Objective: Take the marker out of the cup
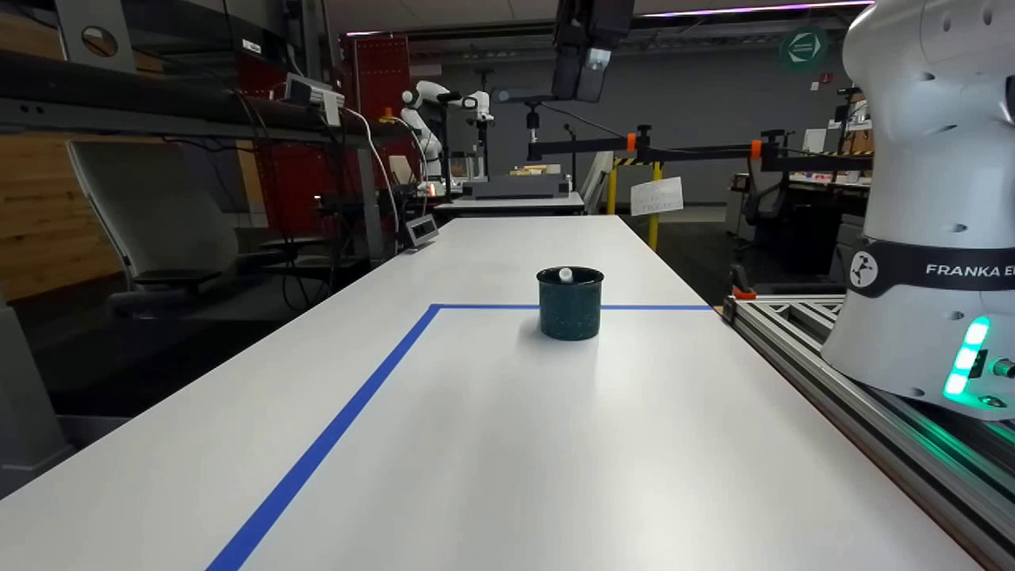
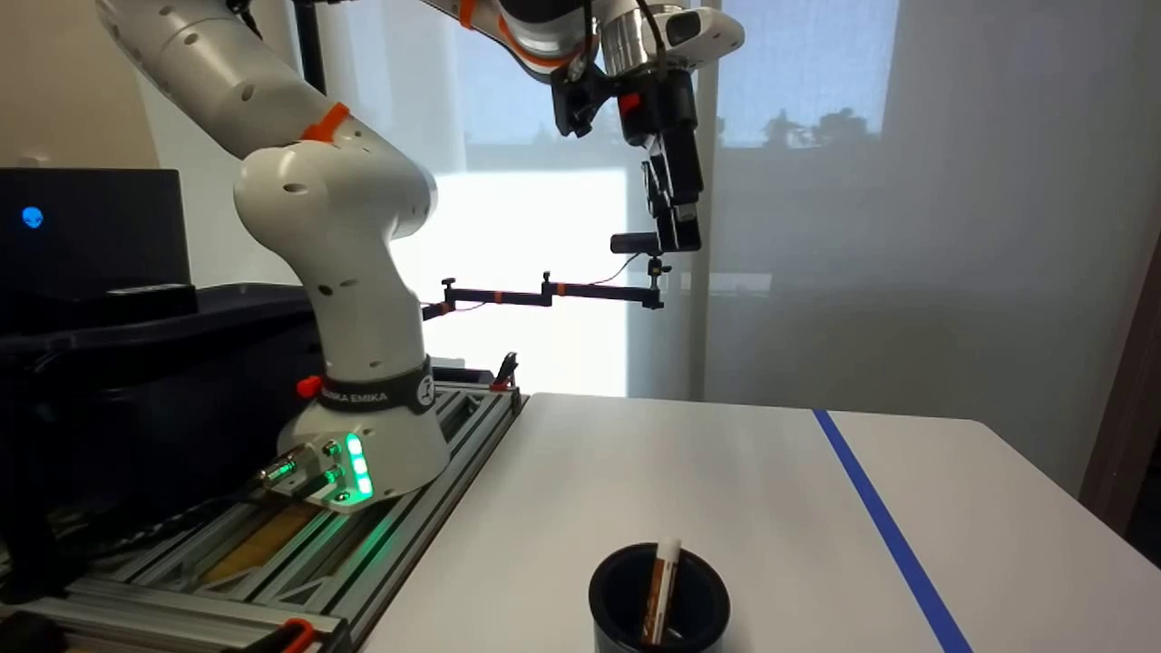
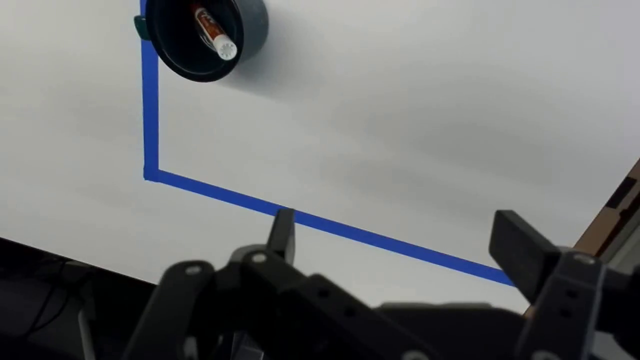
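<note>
Fingers [image 3: 522, 250] are spread wide; counter [image 3: 400, 150] and blue tape [image 3: 380, 241] show through the gap. They hang high over the counter, pointing roughly down, well apart from the cup [image 1: 569, 313].

Marker [image 2: 663, 580] is in the cup, well below the fingers. It leans inside, white end up near the rim, reddish-brown printed body running down into the dark. Whether the lower end touches the bottom: can't tell.

Cup is dark teal, upright, mouth up. In both exterior views it sits lower than the fingers and roughly in line with them across the frame. In wrist view it's ahead of the fingertips and off past the finger at frame left, cropped at the top edge. Handle [image 3: 142, 27] is on its side away from the fingers, overlapping the tape in that view.

Tape corner lies ahead and outboard of the frame-left fingertip. One leg runs on up to the cup, the other crosses beneath both fingertips.

Also: arm base [image 2: 399, 453] with green light strip [image 2: 359, 467] is below the fingers, off to frame left in an exterior view. Boom arm [image 2: 594, 292] with a small camera [image 2: 633, 243] sits behind the fingers there, pale window shade [image 2: 816, 272] farther back. In wrist view, brown edge strip [image 3: 612, 220] past the frame-right finger; dark area [image 3: 40, 310] beyond the counter edge, frame-left of the fingers.
</note>
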You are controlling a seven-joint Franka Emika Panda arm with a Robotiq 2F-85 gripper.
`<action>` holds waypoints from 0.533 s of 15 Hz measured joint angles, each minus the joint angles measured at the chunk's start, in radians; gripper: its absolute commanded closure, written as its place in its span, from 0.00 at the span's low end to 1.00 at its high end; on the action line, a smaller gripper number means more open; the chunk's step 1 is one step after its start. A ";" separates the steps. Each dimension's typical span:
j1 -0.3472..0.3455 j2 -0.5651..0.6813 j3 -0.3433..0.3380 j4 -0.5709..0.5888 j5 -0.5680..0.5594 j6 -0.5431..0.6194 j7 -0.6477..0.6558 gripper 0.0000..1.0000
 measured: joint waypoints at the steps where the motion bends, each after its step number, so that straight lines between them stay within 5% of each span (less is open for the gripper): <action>1: 0.000 0.001 -0.001 0.002 0.000 0.000 0.000 0.00; 8: 0.041 0.051 -0.089 0.023 -0.022 0.032 -0.228 0.00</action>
